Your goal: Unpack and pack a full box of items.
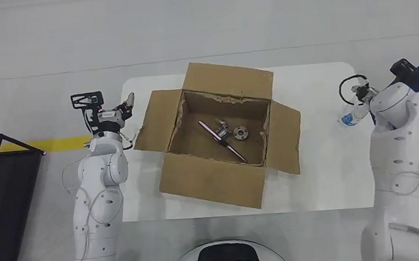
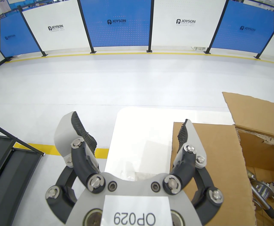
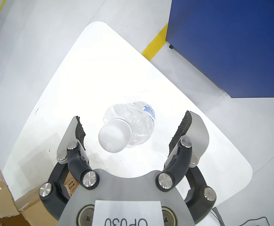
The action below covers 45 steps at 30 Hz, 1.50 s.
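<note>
Top view: right arm hangs over the bottle, left arm beside the box, jaws all spread.

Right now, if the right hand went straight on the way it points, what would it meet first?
Probably the cap of the clear bottle, upright on the table below the open right hand; depth unclear.

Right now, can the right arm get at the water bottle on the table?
Probably yes. The right gripper hangs above the bottle, its fingers open to either side of the cap, with nothing between them; the box sits apart.
</note>
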### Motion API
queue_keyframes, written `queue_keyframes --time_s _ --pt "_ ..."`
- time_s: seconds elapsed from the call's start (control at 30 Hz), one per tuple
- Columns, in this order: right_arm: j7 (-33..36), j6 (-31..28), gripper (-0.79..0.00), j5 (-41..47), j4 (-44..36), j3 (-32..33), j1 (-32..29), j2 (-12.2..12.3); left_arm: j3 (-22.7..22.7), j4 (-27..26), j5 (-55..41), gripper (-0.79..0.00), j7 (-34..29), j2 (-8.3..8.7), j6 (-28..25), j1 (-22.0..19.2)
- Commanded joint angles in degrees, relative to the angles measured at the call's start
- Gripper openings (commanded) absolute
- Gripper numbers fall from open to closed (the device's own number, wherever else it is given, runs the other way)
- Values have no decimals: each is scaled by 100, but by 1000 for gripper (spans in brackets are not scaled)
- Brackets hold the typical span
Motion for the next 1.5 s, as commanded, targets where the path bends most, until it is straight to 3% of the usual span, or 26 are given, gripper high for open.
queue_keyframes --time_s 0.0,0.23,0.27,0.33,0.6,0.77,1.03,1.2,1.47 --pt "16 -28 0 -48 157 -36 96 8 0 0 0 0 0 0 0 0" --pt "120 -82 0 -168 453 -165 295 23 0 0 0 0 0 0 0 0" --pt "125 -87 -86 -194 490 -183 316 25 0 0 0 0 0 0 0 0" --pt "155 -96 -394 -276 570 -228 357 30 0 0 0 0 0 0 0 0" --pt "324 -208 -551 -485 845 -380 516 48 0 0 0 0 0 0 0 0" --pt "344 -188 -785 -518 981 -457 598 44 0 0 0 0 0 0 0 0" --pt "168 -105 -785 -345 667 -422 431 29 0 0 0 0 0 0 0 0" --pt "-84 -155 -785 407 -411 -103 -226 -3 0 0 0 0 0 0 0 0" --pt "-432 -760 -785 1975 -2429 559 -1491 -57 0 0 0 0 0 0 0 0"
